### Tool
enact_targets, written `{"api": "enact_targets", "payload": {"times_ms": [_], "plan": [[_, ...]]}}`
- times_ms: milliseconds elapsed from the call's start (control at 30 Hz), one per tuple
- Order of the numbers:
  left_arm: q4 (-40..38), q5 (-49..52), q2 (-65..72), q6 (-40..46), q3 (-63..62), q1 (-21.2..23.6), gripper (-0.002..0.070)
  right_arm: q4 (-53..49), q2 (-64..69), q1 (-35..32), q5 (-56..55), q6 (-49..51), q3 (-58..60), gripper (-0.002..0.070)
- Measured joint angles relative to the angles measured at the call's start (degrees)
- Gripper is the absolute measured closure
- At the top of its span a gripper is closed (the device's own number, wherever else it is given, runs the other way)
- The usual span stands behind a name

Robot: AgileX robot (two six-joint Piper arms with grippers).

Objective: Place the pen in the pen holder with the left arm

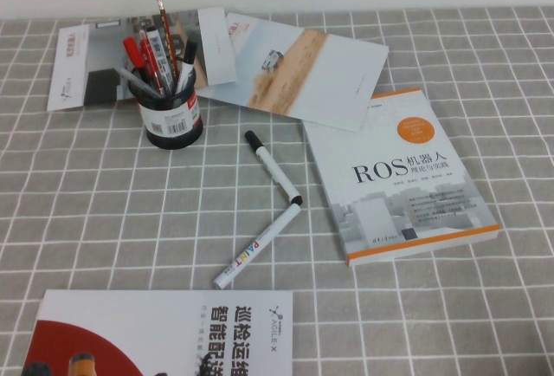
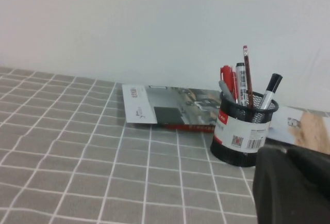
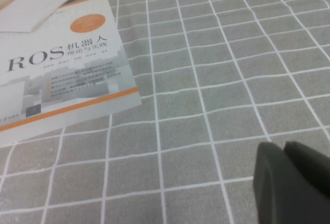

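The pen holder (image 1: 172,118) is a black mesh cup with a white barcode label, standing at the back left and full of pens. The pen (image 1: 157,48), white with dark lettering, stands upright inside it among red pens and a pencil. In the left wrist view the holder (image 2: 241,136) is just beyond my left gripper (image 2: 286,150), and the pen (image 2: 241,82) rises from it. My left gripper is shut and empty, well above the cloth. My right gripper (image 3: 284,146) is shut and empty over bare cloth. Neither gripper shows in the high view.
A plain white marker with black ends (image 1: 273,168) and a PAINT marker (image 1: 258,246) lie mid-table. A ROS book (image 1: 398,177) lies to the right, also in the right wrist view (image 3: 62,74). Leaflets (image 1: 294,68) lie at the back, and a booklet (image 1: 164,333) at the front.
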Motion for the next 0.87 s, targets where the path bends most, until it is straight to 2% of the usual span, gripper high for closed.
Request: {"api": "enact_targets", "payload": {"times_ms": [167,533,867], "plan": [[0.0,1.9,0.0,1.2,0.4,0.2,0.0675,0.0,0.0,0.0,0.0,0.0,0.0,0.0691],[4.7,17.8,-0.2,0.9,0.4,0.2,0.0675,0.0,0.0,0.0,0.0,0.0,0.0,0.0691],[4.8,18.6,-0.2,0.9,0.4,0.2,0.0676,0.0,0.0,0.0,0.0,0.0,0.0,0.0691]]}}
